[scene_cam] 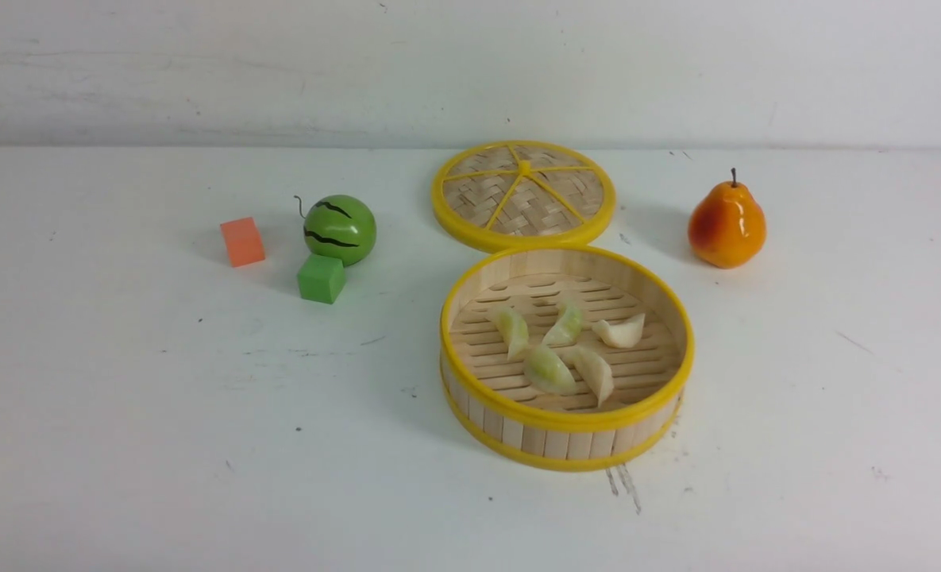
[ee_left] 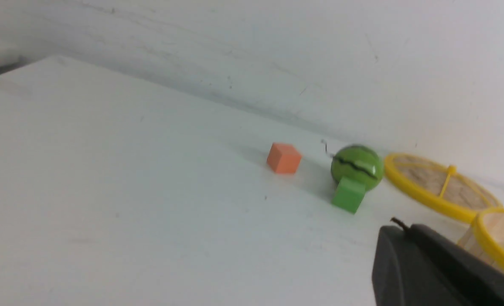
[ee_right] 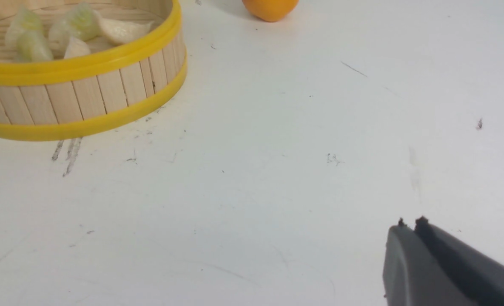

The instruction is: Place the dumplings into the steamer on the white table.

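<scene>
The steamer (scene_cam: pixel 565 421) stands on the white table (scene_cam: pixel 160 413) right of centre, with several dumplings (scene_cam: pixel 549 369) lying on its slatted floor. It also shows in the right wrist view (ee_right: pixel 81 85) with the dumplings (ee_right: pixel 120 29) inside, and its rim shows in the left wrist view (ee_left: pixel 496 242). Neither gripper appears in the front view. My left gripper (ee_left: pixel 407 229) has its jaws pressed together and empty, left of the steamer. My right gripper (ee_right: pixel 409 223) has its jaws slightly apart and empty, over bare table right of the steamer.
The flat woven lid (scene_cam: pixel 524 195) lies just behind the steamer. A pear (scene_cam: pixel 726 224) stands at the back right. A green toy watermelon (scene_cam: pixel 340 229), a green cube (scene_cam: pixel 322 278) and an orange cube (scene_cam: pixel 242 241) sit at the left.
</scene>
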Robot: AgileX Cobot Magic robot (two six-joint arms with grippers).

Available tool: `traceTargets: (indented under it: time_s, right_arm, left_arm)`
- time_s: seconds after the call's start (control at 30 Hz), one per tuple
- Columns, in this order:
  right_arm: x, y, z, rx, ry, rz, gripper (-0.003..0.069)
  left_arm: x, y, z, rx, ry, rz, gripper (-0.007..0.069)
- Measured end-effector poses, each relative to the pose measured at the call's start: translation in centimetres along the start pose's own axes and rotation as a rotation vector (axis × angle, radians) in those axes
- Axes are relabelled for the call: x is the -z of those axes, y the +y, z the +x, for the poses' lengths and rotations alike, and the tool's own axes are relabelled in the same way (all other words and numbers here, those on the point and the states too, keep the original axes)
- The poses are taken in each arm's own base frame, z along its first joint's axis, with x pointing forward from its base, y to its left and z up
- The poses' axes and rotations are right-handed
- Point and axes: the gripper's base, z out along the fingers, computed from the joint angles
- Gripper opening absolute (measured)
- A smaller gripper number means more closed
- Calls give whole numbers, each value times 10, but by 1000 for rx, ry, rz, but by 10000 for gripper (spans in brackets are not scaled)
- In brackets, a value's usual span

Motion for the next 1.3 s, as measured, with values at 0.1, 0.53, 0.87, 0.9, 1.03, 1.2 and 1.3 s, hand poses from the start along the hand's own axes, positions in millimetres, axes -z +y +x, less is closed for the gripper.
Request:
traceTargets:
  time_s: [0.1,0.53,0.87,0.9,1.03,1.2,1.3]
  right_arm:
    - [0,0,0,0,0,0,21]
    - [0,0,0,0,0,0,32]
    - [0,0,0,0,0,0,41]
    - [0,0,0,0,0,0,41]
    - [0,0,0,0,0,0,48]
    - [0,0,0,0,0,0,55]
    - [0,0,0,0,0,0,61]
  left_arm:
    - [0,2,6,-5,68,-19,-14]
    - [3,6,23,-52,251,-56,-14]
    - [4,5,27,-80,300,-22,-14]
    - [4,5,27,-80,300,-22,-14]
    - [4,5,26,-83,297,-21,-14]
    - [4,5,26,-83,297,-21,-14]
    - [4,5,26,-88,293,-21,-14]
